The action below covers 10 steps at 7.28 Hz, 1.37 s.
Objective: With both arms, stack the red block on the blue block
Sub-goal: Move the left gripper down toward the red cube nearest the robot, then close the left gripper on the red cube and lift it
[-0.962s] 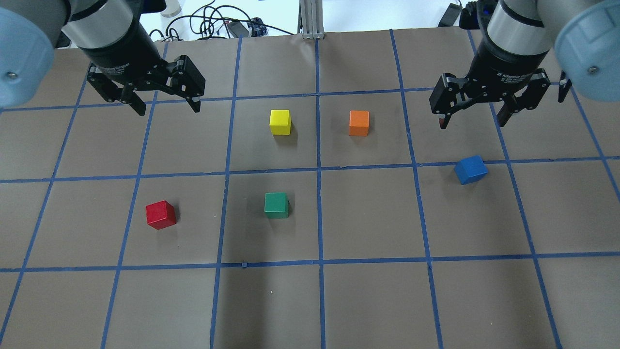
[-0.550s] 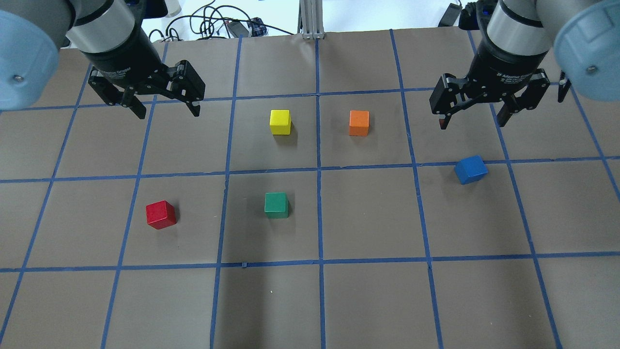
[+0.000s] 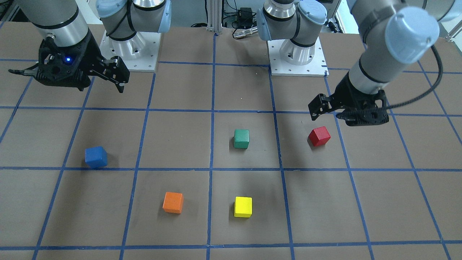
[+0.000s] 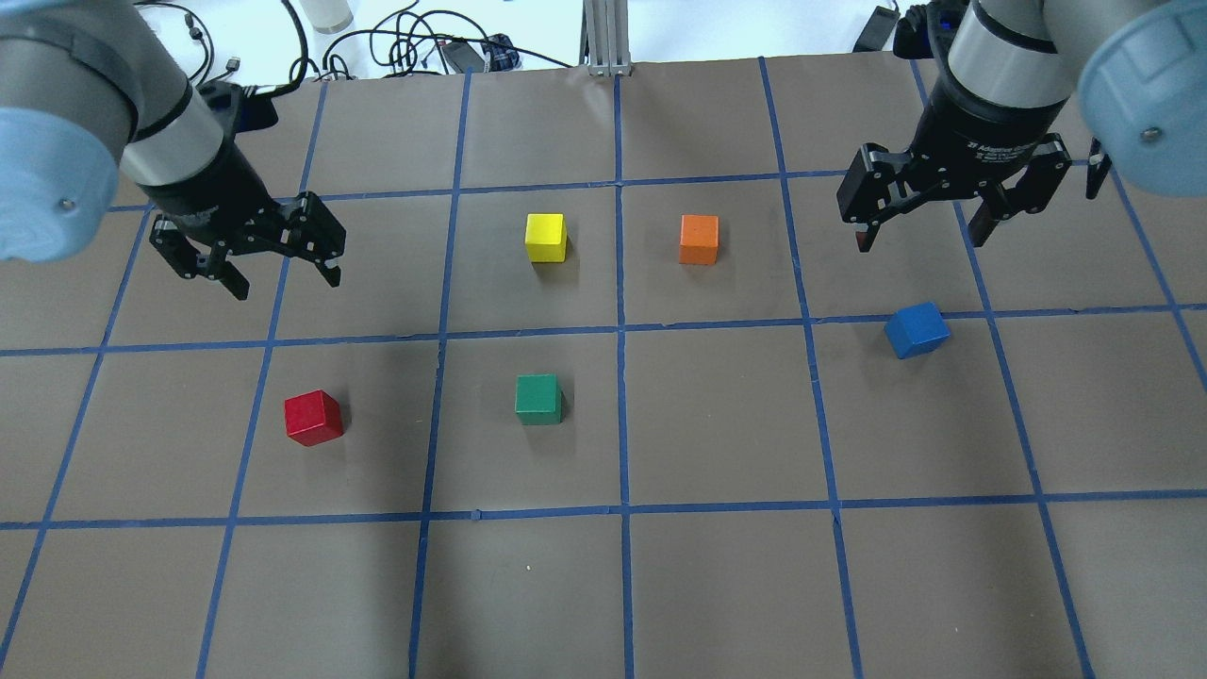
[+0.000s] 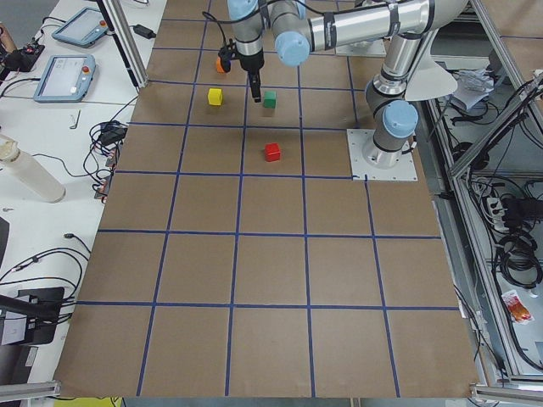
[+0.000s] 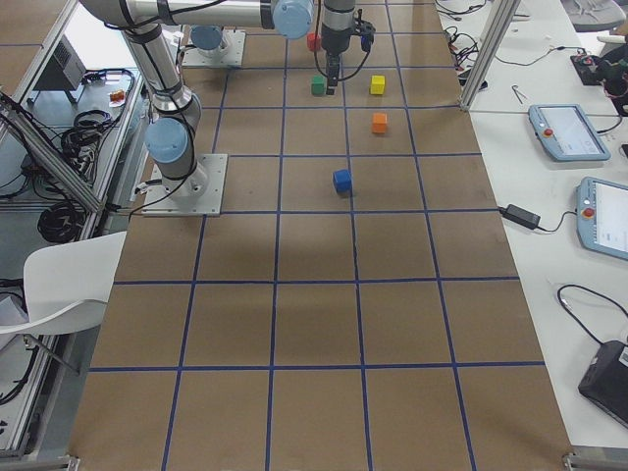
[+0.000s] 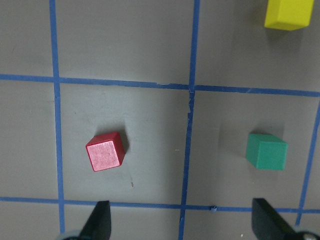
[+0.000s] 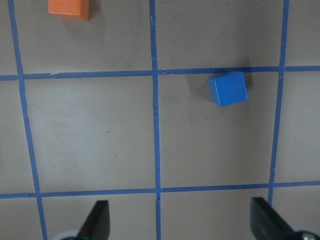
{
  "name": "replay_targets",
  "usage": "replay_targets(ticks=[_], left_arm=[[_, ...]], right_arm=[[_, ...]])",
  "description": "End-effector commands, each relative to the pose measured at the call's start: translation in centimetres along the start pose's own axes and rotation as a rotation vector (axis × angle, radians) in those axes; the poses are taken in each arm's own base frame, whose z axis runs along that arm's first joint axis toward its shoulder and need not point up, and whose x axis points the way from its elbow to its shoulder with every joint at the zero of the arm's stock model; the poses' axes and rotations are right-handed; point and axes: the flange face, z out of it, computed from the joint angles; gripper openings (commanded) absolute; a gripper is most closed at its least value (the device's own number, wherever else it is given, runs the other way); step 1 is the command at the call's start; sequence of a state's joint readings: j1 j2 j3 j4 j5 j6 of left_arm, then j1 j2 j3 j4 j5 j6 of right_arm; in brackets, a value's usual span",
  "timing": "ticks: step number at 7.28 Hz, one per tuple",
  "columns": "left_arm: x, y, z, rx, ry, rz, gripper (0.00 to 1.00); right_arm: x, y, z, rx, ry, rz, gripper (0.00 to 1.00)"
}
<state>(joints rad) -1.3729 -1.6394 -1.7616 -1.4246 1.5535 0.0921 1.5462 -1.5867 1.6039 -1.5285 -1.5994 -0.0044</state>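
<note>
The red block [image 4: 313, 417] sits on the brown table at the left and shows in the left wrist view [image 7: 105, 151]. My left gripper [image 4: 288, 283] is open and empty, hanging above the table, farther from me than the red block. The blue block [image 4: 917, 329] lies slightly turned on a blue tape line at the right and shows in the right wrist view [image 8: 228, 88]. My right gripper [image 4: 919, 240] is open and empty, raised beyond the blue block. The two blocks are far apart.
A green block [image 4: 537, 399] sits in the middle, to the right of the red one. A yellow block [image 4: 546, 237] and an orange block [image 4: 699, 240] sit farther back. Cables [image 4: 415, 47] and a metal post [image 4: 608, 38] lie past the table's far edge.
My left gripper has moved closer to the red block and dropped lower, still open. The right gripper and all blocks have stayed put.
</note>
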Motion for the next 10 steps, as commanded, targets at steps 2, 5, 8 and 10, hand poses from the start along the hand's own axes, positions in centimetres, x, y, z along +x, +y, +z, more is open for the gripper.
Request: replay_targets(ticks=[2,5,8,10], left_arm=[[-4.3,0.7,12.7,0.019,0.007,-0.036,1.00],[-4.1,2.8,18.3,0.014,0.003,-0.050,1.00],[-5.9,2.9,18.1,0.004,-0.099,-0.078,1.00],[-5.8,3.1,18.3,-0.002,-0.097,-0.075,1.00]], right_arm=[[0.1,0.0,0.0,0.000,0.000,0.001,1.00],[0.0,0.0,-0.2,0.006,-0.004,-0.002,1.00],[0.0,-0.2,-0.2,0.020,-0.006,-0.001,1.00],[0.1,-0.1,-0.3,0.021,-0.002,-0.003,1.00]])
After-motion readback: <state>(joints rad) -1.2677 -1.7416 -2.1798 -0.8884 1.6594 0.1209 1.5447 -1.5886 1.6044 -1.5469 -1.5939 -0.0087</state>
